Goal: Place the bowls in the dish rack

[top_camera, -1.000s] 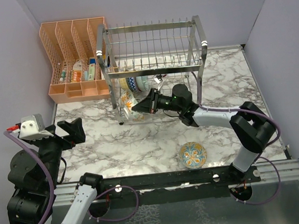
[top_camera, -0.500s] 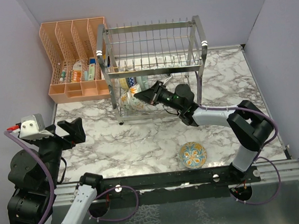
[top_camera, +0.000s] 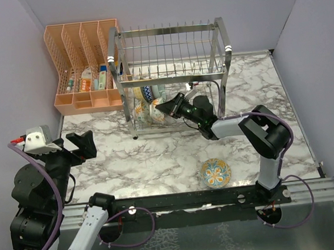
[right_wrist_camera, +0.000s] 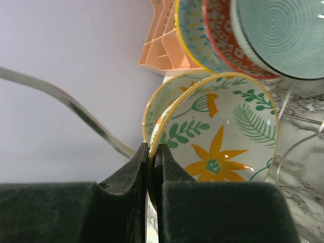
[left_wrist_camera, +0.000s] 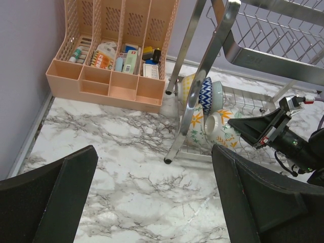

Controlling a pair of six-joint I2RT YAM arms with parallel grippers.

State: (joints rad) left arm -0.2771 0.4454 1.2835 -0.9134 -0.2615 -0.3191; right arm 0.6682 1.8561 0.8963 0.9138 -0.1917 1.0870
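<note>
The chrome dish rack (top_camera: 164, 39) stands at the back of the table. My right gripper (right_wrist_camera: 153, 149) is shut on the rim of a white bowl with a yellow flower and green leaves (right_wrist_camera: 223, 136). It holds that bowl on edge inside the lower tier, against another floral bowl (right_wrist_camera: 154, 104). A teal bowl (right_wrist_camera: 283, 35), a red-patterned bowl (right_wrist_camera: 223, 38) and a yellow-rimmed bowl (right_wrist_camera: 190, 30) stand on edge just behind. One floral bowl (top_camera: 215, 172) lies on the table near the front. My left gripper (left_wrist_camera: 152, 152) hangs open over the left of the table, holding nothing.
A peach plastic organizer (top_camera: 84, 68) with small items stands left of the rack, against the wall. The rack's front left post (left_wrist_camera: 195, 86) comes down to the marble table (top_camera: 158, 155). Walls close in on the left, back and right.
My right gripper has carried the flower bowl down and further back into the rack's lower tier, and the right arm has folded in closer. The left arm has barely shifted.
</note>
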